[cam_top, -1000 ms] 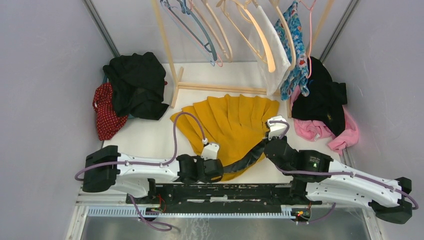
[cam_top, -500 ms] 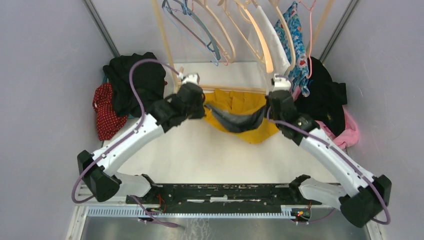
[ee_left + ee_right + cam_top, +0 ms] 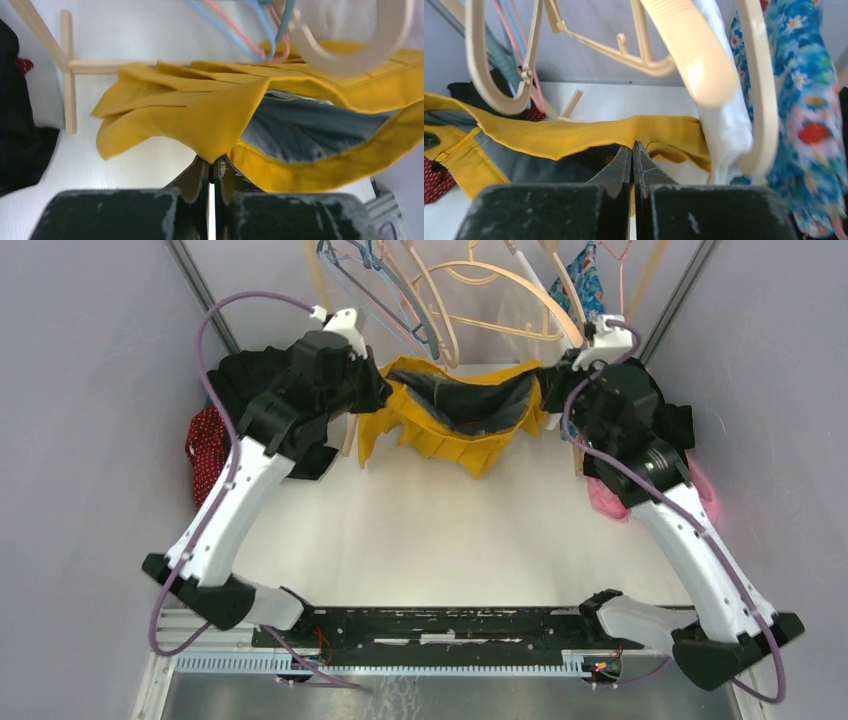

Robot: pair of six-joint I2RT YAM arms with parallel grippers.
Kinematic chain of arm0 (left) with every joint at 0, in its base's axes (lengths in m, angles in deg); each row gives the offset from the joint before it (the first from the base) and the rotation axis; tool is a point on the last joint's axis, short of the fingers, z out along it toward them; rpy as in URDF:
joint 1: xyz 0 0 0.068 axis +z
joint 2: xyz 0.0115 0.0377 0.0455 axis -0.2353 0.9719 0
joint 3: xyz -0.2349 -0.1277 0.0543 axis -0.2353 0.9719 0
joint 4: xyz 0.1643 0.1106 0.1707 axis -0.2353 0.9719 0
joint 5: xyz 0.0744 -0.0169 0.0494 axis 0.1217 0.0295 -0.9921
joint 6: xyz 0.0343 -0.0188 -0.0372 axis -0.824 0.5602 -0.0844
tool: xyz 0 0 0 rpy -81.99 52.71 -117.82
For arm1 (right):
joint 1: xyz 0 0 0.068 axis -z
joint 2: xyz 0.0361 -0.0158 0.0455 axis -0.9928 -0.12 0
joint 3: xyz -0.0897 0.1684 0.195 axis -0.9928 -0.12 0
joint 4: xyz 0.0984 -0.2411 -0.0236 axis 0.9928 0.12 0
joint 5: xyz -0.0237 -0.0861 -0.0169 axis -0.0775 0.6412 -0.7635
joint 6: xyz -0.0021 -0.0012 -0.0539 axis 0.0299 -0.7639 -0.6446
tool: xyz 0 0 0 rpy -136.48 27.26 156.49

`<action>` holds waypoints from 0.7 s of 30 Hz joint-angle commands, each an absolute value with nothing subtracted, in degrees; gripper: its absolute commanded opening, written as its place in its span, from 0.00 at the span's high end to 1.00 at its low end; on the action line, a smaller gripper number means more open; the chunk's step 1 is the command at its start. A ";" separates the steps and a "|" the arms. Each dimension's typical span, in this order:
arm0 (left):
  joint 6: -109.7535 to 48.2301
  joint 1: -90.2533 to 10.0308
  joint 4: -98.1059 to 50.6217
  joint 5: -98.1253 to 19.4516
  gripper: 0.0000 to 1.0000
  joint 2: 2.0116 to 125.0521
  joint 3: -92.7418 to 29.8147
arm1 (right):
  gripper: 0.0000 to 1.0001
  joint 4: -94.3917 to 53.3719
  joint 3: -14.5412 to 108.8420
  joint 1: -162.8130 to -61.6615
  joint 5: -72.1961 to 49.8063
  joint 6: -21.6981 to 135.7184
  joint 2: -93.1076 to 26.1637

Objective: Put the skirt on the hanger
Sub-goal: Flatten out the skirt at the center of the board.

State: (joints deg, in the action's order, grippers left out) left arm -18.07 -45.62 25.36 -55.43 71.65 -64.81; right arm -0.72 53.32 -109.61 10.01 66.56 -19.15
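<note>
The yellow skirt point(image 3: 440, 435) with grey lining hangs stretched between both grippers, raised high at the back under the rack. My left gripper point(image 3: 375, 390) is shut on its left waist edge; the wrist view shows the cloth point(image 3: 210, 115) pinched at the fingertips point(image 3: 200, 170). My right gripper point(image 3: 548, 380) is shut on the right waist edge point(image 3: 589, 132). A cream hanger point(image 3: 500, 280) arcs just above the open waistband; it also shows in the right wrist view point(image 3: 489, 75) and in the left wrist view point(image 3: 350, 50).
Several more hangers point(image 3: 385, 300) hang on the wooden rack point(image 3: 350, 435). A white garment and a blue floral garment point(image 3: 804, 100) hang at the right. A black and red clothes pile point(image 3: 215, 420) lies at the left, a black and pink pile point(image 3: 680, 490) at the right.
Both arms lifted the skirt off the table and carried it up and back, spreading the waist wider under the hangers. The hangers have swung.
</note>
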 commanded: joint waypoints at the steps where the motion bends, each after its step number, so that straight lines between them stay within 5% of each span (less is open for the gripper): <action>1: -18.10 -45.88 20.93 -49.66 0.97 59.66 -50.63 | 0.99 -1.65 45.09 -109.40 6.49 66.91 -9.65; 8: -11.00 -51.37 13.45 -48.27 0.97 45.68 -20.99 | 0.98 -1.19 16.01 -109.51 4.67 74.48 5.06; 14: -0.51 -63.17 9.07 -51.17 0.95 41.35 -2.93 | 0.97 5.46 4.87 -109.49 3.17 80.47 11.70; 19: 5.96 -71.52 10.16 -53.61 0.88 39.13 1.13 | 0.72 13.88 7.79 -109.53 -0.55 81.07 16.23; 20: 6.63 -72.44 11.08 -53.82 0.83 38.84 1.09 | 0.43 15.56 8.95 -109.48 -0.90 80.59 16.90; 21: 7.24 -73.23 12.34 -53.86 0.79 38.67 0.88 | 0.32 17.84 10.58 -109.48 -1.18 80.00 17.34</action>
